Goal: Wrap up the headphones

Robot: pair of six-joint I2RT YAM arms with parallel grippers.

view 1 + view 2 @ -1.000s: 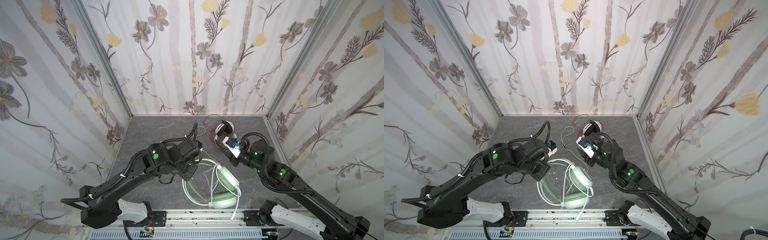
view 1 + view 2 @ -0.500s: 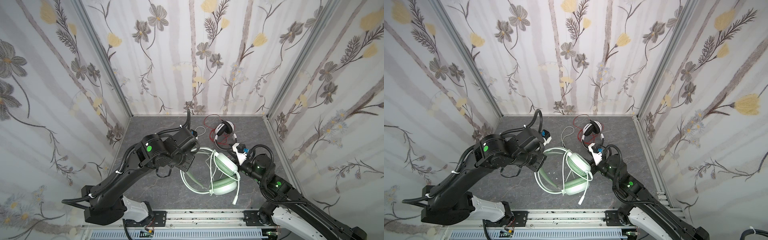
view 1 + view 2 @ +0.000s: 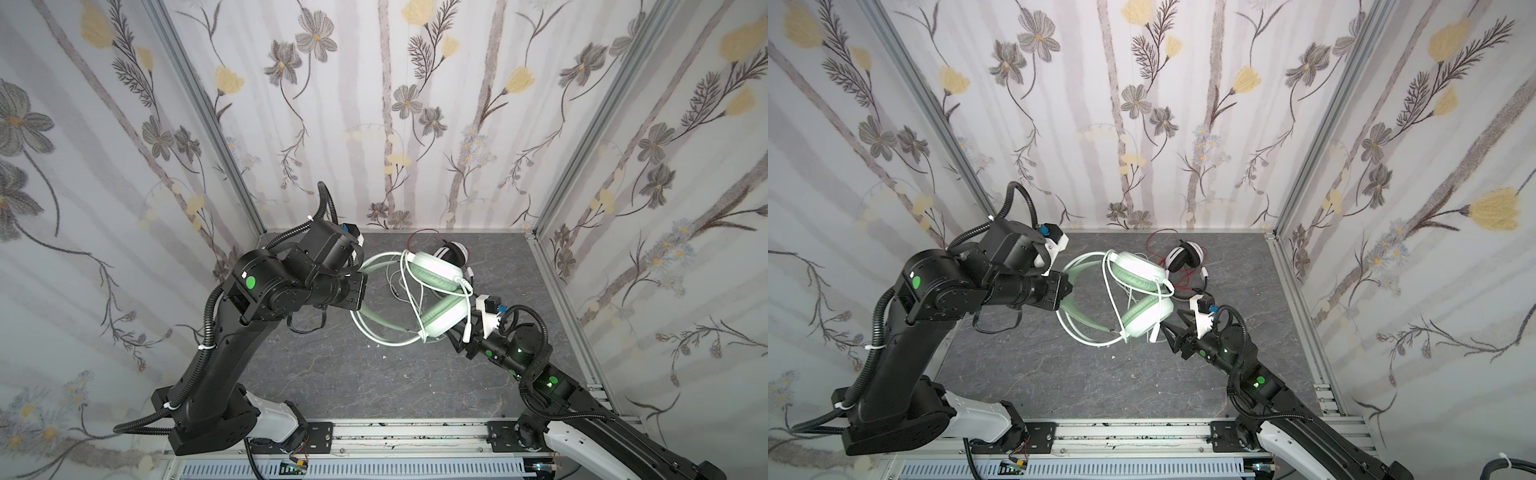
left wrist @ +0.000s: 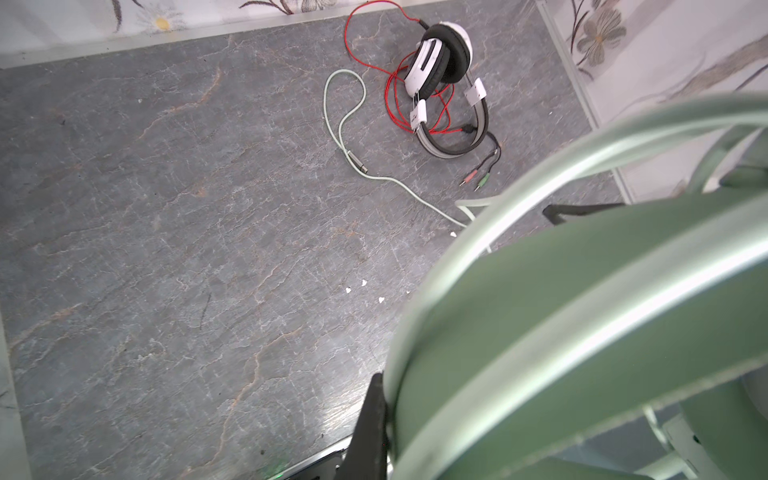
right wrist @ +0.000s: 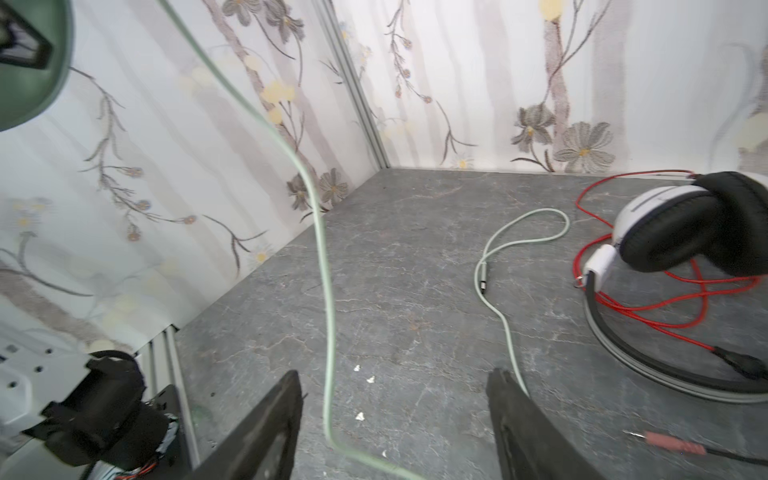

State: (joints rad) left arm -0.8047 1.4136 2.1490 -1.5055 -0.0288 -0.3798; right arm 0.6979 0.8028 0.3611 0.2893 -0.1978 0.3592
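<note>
**Left end effector** point(image 3: 1068, 286): clamped shut on headband of mint-green over-ear headset point(image 3: 1138, 274). Headset sat lower a second ago, now raised above grey stone-look counter point(image 3: 332, 374).

**Right end effector** point(image 5: 395, 392): drawn back from white-and-black headset with red cord point(image 5: 665, 232), which lies beyond it. Jaws widened, gripping nothing. Pale green-white cord point(image 5: 328, 332) hangs between them, apart from both; its tail lies on counter ahead.

**Reading:** mint cord now slung for winding; pinch probably next.

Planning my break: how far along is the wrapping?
Done: only a couple of green cord loops cross the green headset. In hand: the left tool grips its headband aloft; the open right tool sits by the hanging cord. Left: the rest of that cord, then the white headset's loose red cord.
</note>
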